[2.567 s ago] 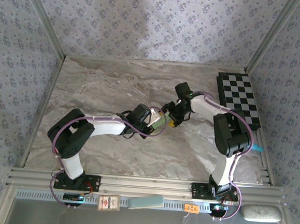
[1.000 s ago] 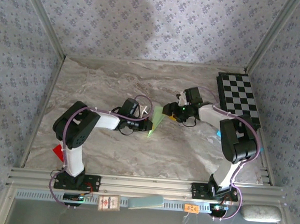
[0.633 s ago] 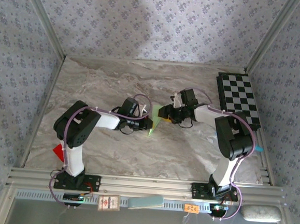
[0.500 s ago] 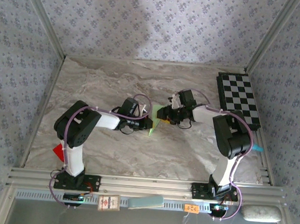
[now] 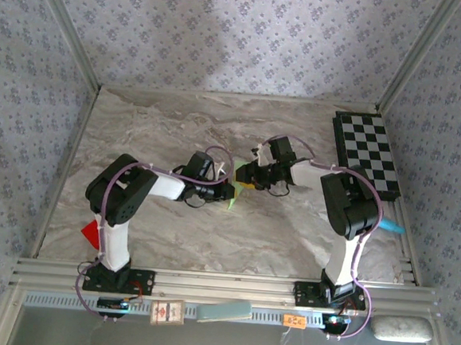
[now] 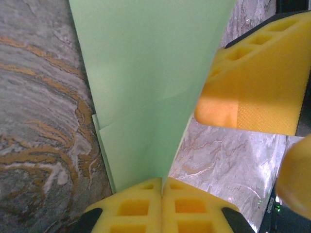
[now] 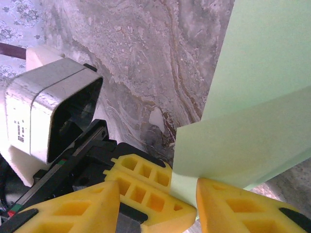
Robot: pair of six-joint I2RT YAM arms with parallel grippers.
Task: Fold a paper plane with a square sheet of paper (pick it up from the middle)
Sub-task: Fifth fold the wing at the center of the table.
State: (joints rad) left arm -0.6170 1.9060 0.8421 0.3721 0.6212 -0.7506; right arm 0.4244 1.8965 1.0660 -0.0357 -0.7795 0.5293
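Observation:
The pale green paper plane [image 5: 232, 197] is a folded sheet held on edge above the middle of the marble table. My left gripper [image 5: 227, 190] is shut on its lower crease; the yellow fingertips [image 6: 146, 206] meet with the paper [image 6: 146, 73] rising between them. My right gripper [image 5: 246, 176] has come in from the right and stands open. Its two fingers [image 7: 68, 208] straddle the left gripper's fingertips [image 7: 150, 191] and the paper's folded flap [image 7: 252, 141]. One right finger [image 6: 252, 82] sits beside the sheet in the left wrist view.
A black-and-white checkerboard [image 5: 368, 151] lies at the table's back right. A red piece [image 5: 90, 232] is near the left arm's base and a teal piece [image 5: 392, 227] at the right edge. A light-blue card [image 5: 224, 310] rests on the front rail.
My right gripper has slid left, closing in on the paper and the left gripper's tips, with its jaws narrowing a little. The left gripper has kept its hold and barely moved.

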